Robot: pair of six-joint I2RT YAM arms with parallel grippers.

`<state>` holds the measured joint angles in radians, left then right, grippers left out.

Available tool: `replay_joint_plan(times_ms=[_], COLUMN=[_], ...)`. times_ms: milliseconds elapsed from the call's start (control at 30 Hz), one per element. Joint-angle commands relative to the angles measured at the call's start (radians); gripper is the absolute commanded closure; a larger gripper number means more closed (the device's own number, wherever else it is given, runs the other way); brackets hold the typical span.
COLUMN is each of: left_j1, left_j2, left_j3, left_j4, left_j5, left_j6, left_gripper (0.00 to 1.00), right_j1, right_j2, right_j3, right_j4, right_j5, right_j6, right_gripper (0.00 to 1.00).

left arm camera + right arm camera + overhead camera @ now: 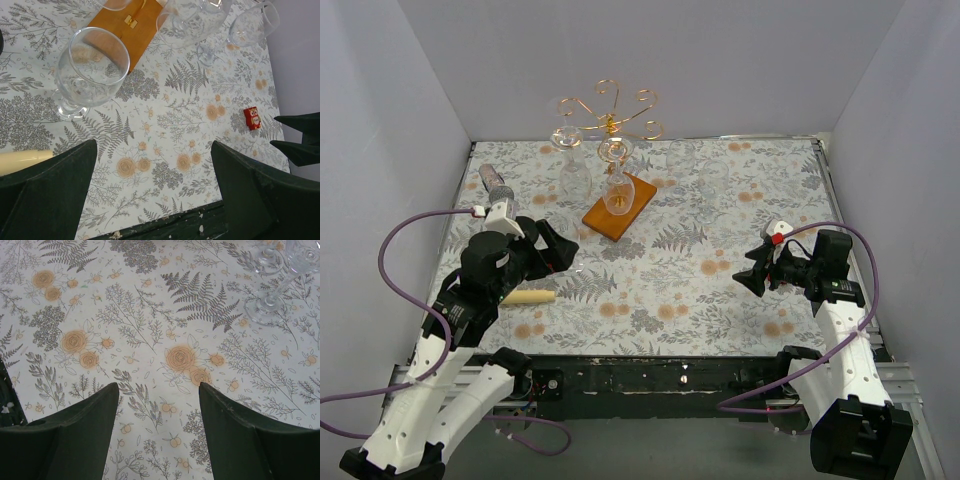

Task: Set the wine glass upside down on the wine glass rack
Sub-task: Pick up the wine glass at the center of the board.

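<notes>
**Open Hands, One Glass Not Yet Hung**

On the left gripper: spread as wide as can be, nothing held. Pointed at the wine glass just ahead, probably so the wide gap can fit around it. Standing right way up on the flowery table cloth, on the near left side, not touched yet. Needs turning over before hanging, so likely best grabbed low, by the stem. Beside one finger, a cream stick lying flat.

On the right gripper: fairly wide too, nothing in between, only cloth below. Sitting on the right side, well apart from the glass, perhaps to stay out of the way. Near it, a little red owl.

Farther back, the wine glass rack on its wooden base. Already hung there, bowls down: two glasses, feet seemingly caught in the curly arms to stop any falling. Over on the far right, more glasses standing on the cloth.
</notes>
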<state>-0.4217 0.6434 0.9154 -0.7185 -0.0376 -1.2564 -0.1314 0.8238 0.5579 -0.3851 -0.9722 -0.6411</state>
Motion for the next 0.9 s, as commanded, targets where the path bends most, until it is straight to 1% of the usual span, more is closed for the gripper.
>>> replay_joint_plan(times_ms=[0, 267, 867], left_j1=[-0.002, -0.002, -0.002], left_j2=[-0.013, -0.027, -0.025], left_j3=[-0.010, -0.012, -0.012], left_j4=[0.027, 0.025, 0.013], left_j5=[-0.007, -0.035, -0.039], left_j6=[0.003, -0.011, 0.014], left_gripper=[0.02, 0.02, 0.02], right_j1=[-0.007, -0.007, -0.005], right_j2=[-0.003, -0.005, -0.009], right_j3=[-0.012, -0.010, -0.012], right_j4=[0.029, 0.028, 0.026], right_j5=[-0.025, -0.026, -0.025], right_j6=[-0.014, -0.014, -0.017], right_gripper=[0.27, 0.27, 0.27])
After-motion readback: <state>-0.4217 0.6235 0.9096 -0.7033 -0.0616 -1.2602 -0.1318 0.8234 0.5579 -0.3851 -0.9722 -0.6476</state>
